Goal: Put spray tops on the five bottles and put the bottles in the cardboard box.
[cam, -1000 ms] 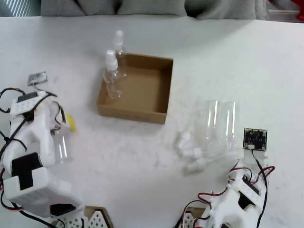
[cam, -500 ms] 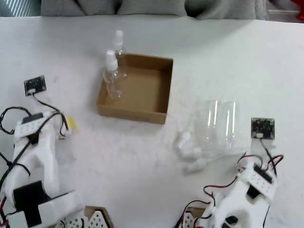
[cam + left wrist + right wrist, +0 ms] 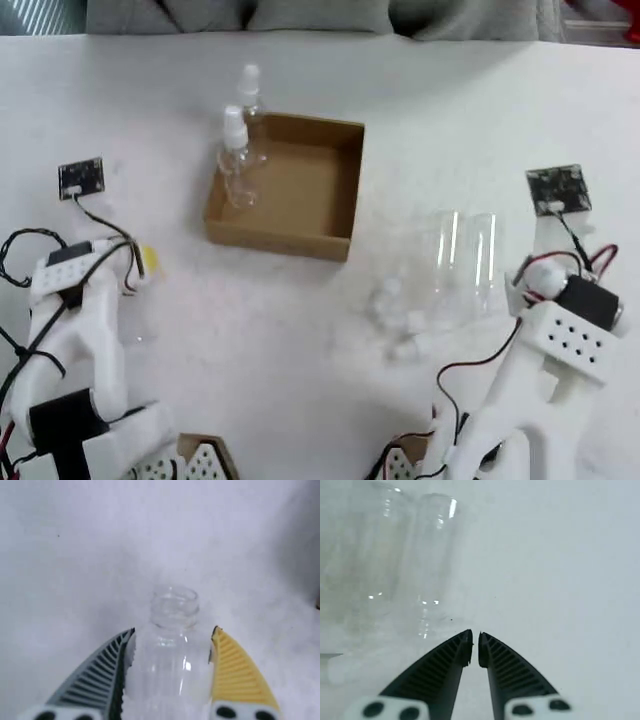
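The left gripper (image 3: 172, 636), with one grey finger and one yellow, is clamped around the body of a clear plastic bottle without a top (image 3: 175, 605). The bottle's open neck points away from the gripper, over the white counter (image 3: 75, 540). The right gripper (image 3: 474, 642) has its black fingers closed to a hairline gap and grips nothing. It sits low over the counter, just beside two clear topless bottles lying side by side (image 3: 405, 555). In the high view, a small cluster of loose white spray tops (image 3: 397, 315) lies on the counter near those two bottles. Farther off sits the open brown cardboard box (image 3: 280, 238). Two clear bottles fitted with white spray tops (image 3: 236, 150) stand at its far left corner. At least the nearer one stands inside the box.
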{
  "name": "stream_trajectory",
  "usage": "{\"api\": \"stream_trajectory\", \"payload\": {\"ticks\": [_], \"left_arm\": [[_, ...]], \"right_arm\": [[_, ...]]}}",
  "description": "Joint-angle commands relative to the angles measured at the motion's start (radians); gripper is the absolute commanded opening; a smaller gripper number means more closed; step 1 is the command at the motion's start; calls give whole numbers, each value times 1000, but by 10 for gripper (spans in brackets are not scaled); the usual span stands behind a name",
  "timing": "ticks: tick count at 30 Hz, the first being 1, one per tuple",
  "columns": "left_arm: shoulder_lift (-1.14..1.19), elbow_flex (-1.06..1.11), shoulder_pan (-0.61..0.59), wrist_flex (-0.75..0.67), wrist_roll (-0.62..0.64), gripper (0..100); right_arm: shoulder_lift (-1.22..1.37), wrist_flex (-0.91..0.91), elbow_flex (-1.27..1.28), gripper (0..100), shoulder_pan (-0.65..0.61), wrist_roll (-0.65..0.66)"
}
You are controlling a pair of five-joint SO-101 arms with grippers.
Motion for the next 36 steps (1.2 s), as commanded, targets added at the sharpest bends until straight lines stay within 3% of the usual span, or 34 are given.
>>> {"api": "stream_trajectory", "payload": {"ticks": [1,4,9,13,21,24,30,36], "left_arm": [[-41,-3,12,-20,-14,28],[-41,-3,12,-20,-15,28],[-41,-2,12,-20,-15,28],[-41,-2,12,-18,-15,28],[-41,-2,10,-17,-15,28],[-41,-2,10,-17,-15,28],[-41,-2,10,-17,-15,28],[-41,-2,12,-17,-15,28]], "right_arm": [[-16,91,-107,21,-120,9],[-16,160,-153,21,-243,83],[-16,257,-163,21,-430,417],[-10,308,-161,22,-493,680],[-8,394,-74,22,-575,1071],[-5,351,-26,40,-585,1122],[-5,282,51,206,-587,1221],[-5,193,84,215,-607,1255]]}}
